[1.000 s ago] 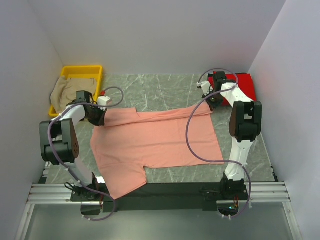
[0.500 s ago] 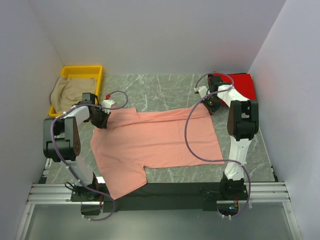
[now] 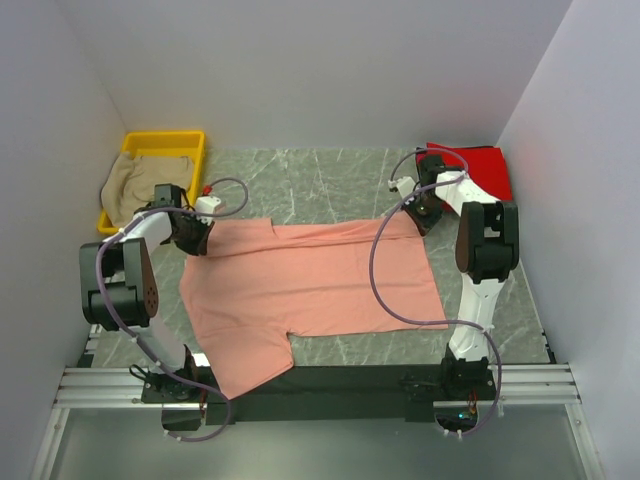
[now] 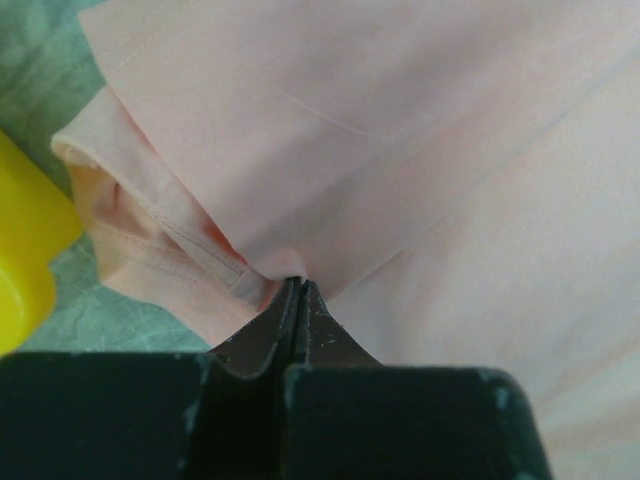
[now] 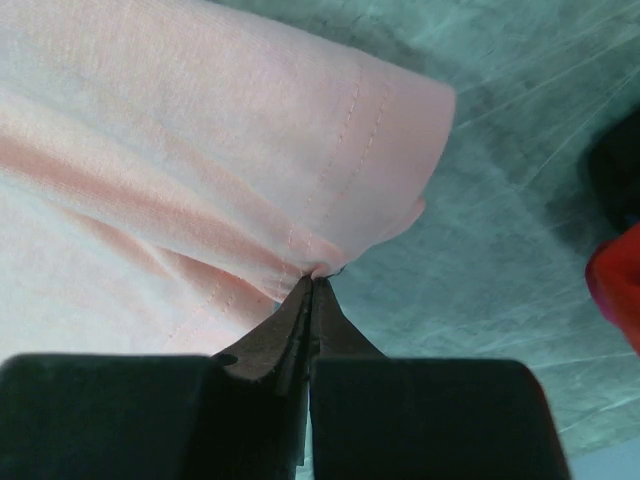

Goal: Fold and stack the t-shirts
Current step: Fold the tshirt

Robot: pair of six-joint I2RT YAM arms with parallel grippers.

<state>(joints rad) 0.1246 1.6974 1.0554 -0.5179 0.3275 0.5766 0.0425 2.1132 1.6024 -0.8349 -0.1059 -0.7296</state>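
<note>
Across the table (image 3: 330, 170), the salmon-pink t-shirt (image 3: 310, 285) lies flat, pinched by left end effector (image 4: 298, 285) and right end effector (image 5: 312, 280).

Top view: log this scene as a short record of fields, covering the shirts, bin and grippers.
spread shirt: salmon-pink soft cloth t-shirt, flat on the grey marbled table
left gripper: shut on its far left corner
right gripper: shut on its far right corner
red shirt: bright red cloth t-shirt, far right of table
beige shirt: beige-tan cloth t-shirt, inside the yellow plastic bin, far left
</note>
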